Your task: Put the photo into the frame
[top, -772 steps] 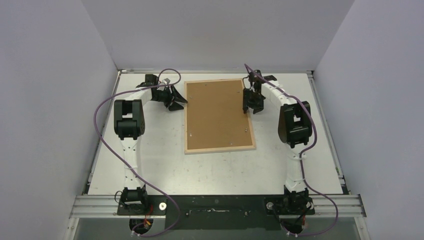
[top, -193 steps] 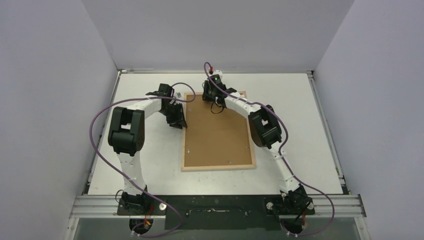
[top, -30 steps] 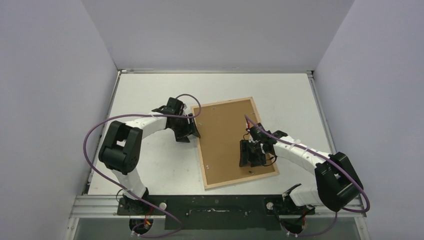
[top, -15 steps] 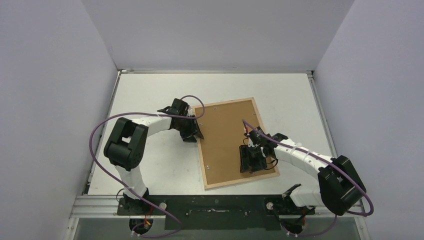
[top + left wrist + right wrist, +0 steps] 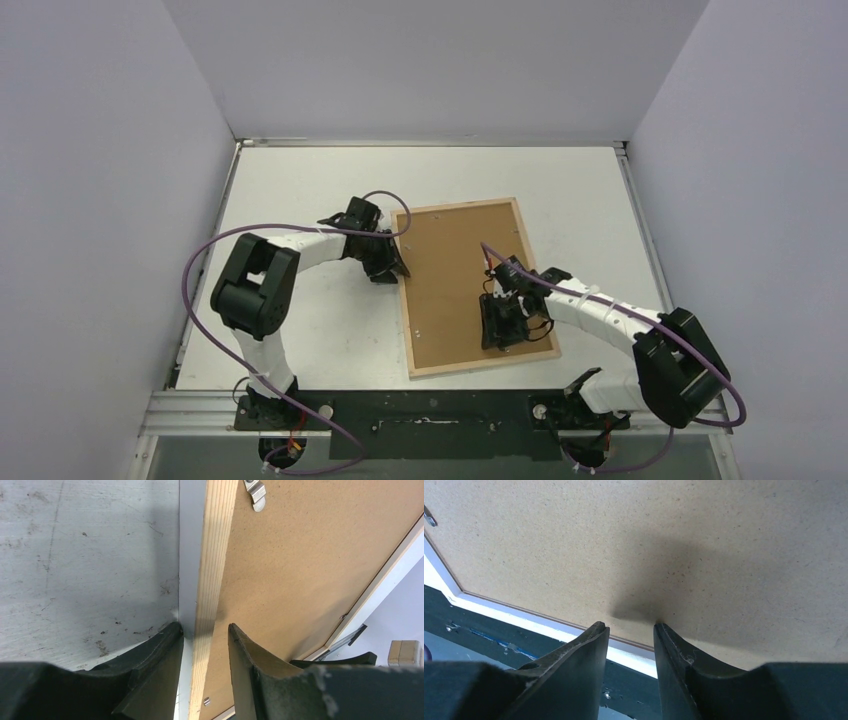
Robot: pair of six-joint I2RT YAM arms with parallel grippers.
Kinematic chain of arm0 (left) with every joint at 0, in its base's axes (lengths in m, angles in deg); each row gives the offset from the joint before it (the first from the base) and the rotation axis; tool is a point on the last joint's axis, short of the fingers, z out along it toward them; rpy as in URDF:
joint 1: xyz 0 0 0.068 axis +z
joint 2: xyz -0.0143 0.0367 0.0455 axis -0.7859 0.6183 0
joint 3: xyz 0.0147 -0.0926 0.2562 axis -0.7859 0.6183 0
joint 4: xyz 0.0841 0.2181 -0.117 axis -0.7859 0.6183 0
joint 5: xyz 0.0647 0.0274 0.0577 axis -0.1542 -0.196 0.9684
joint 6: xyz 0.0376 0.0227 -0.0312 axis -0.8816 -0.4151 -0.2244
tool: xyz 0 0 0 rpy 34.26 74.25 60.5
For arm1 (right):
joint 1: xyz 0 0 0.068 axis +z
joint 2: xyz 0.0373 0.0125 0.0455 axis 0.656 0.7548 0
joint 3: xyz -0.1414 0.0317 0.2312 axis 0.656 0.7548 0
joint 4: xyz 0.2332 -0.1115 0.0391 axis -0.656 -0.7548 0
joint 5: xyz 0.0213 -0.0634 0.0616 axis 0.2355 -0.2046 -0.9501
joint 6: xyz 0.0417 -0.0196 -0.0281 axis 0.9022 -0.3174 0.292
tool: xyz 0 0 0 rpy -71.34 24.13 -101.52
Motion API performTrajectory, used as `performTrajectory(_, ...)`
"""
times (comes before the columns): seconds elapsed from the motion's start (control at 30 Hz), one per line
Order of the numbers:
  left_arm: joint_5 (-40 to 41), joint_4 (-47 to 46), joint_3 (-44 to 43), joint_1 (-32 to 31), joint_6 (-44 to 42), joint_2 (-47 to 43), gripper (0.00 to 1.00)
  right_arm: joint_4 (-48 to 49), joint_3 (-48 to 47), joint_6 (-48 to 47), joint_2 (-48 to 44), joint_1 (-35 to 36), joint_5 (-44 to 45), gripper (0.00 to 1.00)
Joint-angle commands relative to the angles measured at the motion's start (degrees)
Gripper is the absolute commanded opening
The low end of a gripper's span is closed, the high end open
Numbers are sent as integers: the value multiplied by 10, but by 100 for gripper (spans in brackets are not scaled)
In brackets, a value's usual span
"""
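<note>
Top: frame (image 5: 408,330) face down on table (image 5: 300,190), board (image 5: 450,270) seated in it; photo unseen.
Left wrist: left gripper (image 5: 205,627) astride frame rail; clamped or not, unclear.
Right wrist: right gripper (image 5: 630,625) jaws apart, tips on board, empty.
Step, likely: opening back. Next: turn clips (image 5: 256,492), lift board.

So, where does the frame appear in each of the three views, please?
Top external: the frame lies back up at the centre, slightly turned.
Left wrist: the frame shows as a wood rail running up the middle.
Right wrist: only the frame's pale rim shows, at the lower left.
Shared landmark: the brown backing board, seen in all three.
</note>
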State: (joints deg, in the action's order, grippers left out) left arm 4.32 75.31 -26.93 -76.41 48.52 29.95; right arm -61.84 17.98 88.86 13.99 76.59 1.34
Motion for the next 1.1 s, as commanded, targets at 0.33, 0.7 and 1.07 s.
performTrajectory(0.33,18,-8,-8,-14,1,35,36,-62,-29,24,-11,12,92,39)
performTrajectory(0.7,14,-14,-15,-13,3,43,36,-42,-14,19,-12,18,16,40)
performTrajectory(1.07,24,-10,-21,-13,12,48,33,-61,-15,18,4,21,53,37)
